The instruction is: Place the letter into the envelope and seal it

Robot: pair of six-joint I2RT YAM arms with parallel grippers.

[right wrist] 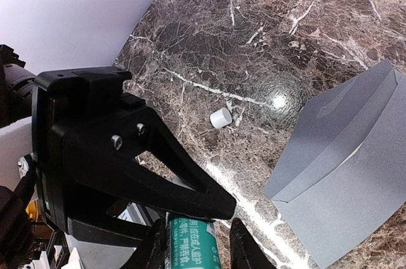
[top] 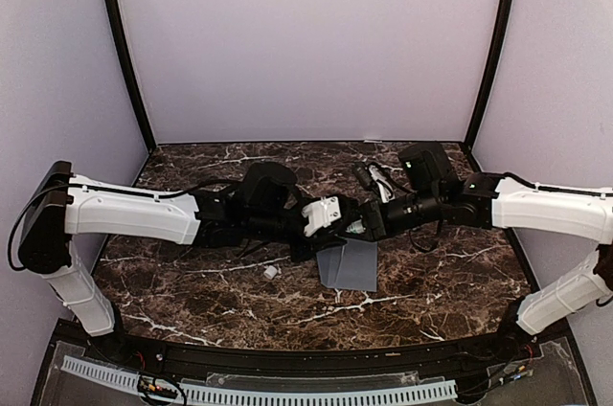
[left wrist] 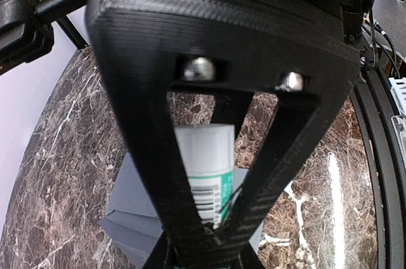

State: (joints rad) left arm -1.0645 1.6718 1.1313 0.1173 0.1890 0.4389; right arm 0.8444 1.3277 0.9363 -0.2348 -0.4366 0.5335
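Note:
The slate-grey envelope (top: 352, 267) (right wrist: 342, 174) (left wrist: 136, 205) lies flat on the marble, its fold lines showing, just below where both arms meet. The letter is out of view. My left gripper (left wrist: 209, 243) (top: 330, 232) is shut on a white and green glue stick (left wrist: 206, 161), held over the envelope. My right gripper (right wrist: 196, 231) (top: 360, 228) has a finger on either side of the stick's green end (right wrist: 190, 247). A slim gap shows beside one finger, so I cannot tell whether it pinches. The stick's white cap (right wrist: 221, 118) (top: 271, 272) lies loose on the table, left of the envelope.
The two arms reach in from left and right and cross the middle of the table. Purple walls and black corner posts (top: 129, 61) close in the back and sides. A black rail (top: 287, 358) runs along the near edge.

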